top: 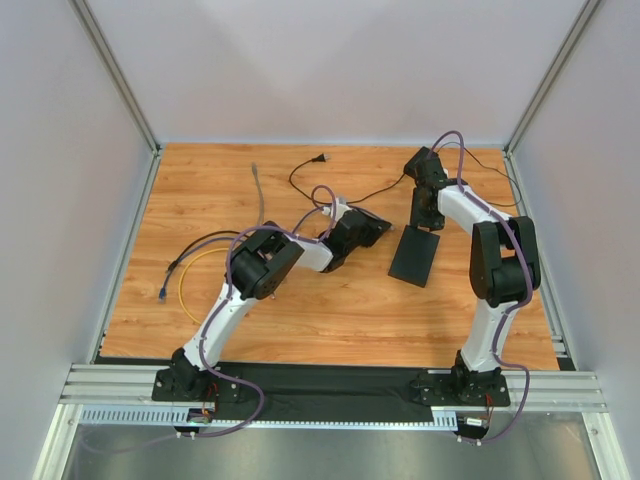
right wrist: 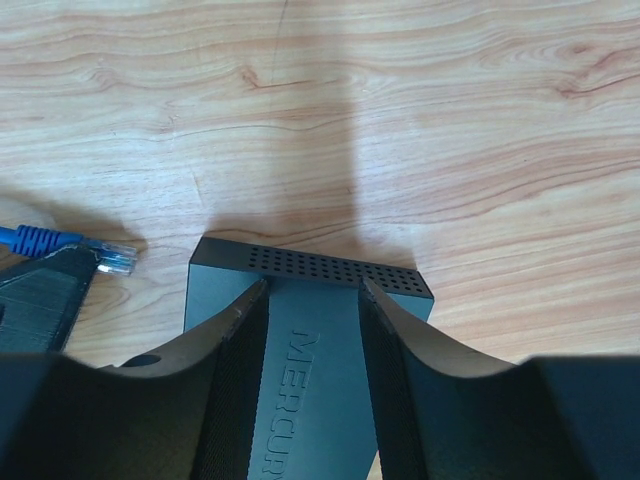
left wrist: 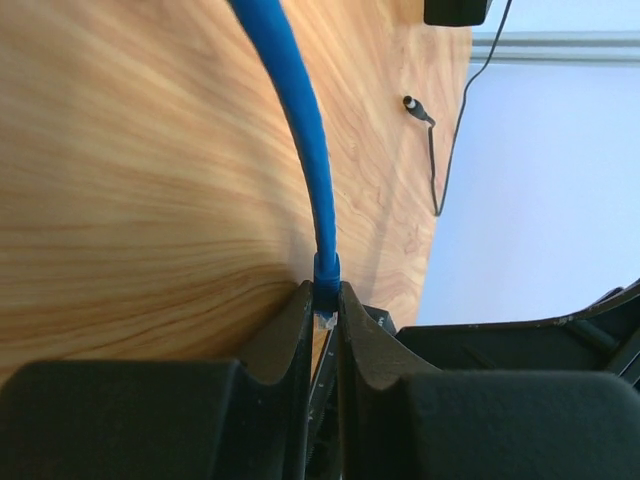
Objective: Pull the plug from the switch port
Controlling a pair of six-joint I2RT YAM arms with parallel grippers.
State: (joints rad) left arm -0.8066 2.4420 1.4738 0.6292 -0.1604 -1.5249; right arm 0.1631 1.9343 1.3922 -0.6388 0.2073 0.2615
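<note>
My left tool [left wrist: 322, 308] is pressed together on the plug [right wrist: 112, 260], pinching its blue boot, with the clear body sticking out past the fingers; the blue cable [left wrist: 300, 130] runs from it toward the top of the left wrist view. In the right wrist view the plug is at the left edge, near the switch [right wrist: 330, 268] but apart from it, so I judge it is already out of the port; the ports themselves I cannot see. My right tool [right wrist: 313, 290] is partly spread, its fingers lying over the top face of the switch, middle right of the table [top: 330, 320]; whether they press on it I cannot tell. The plug is small, hard and probably brittle at its latch; the cable is soft and bends, so the hold belongs on the plug body; the switch looks light and may slide.
</note>
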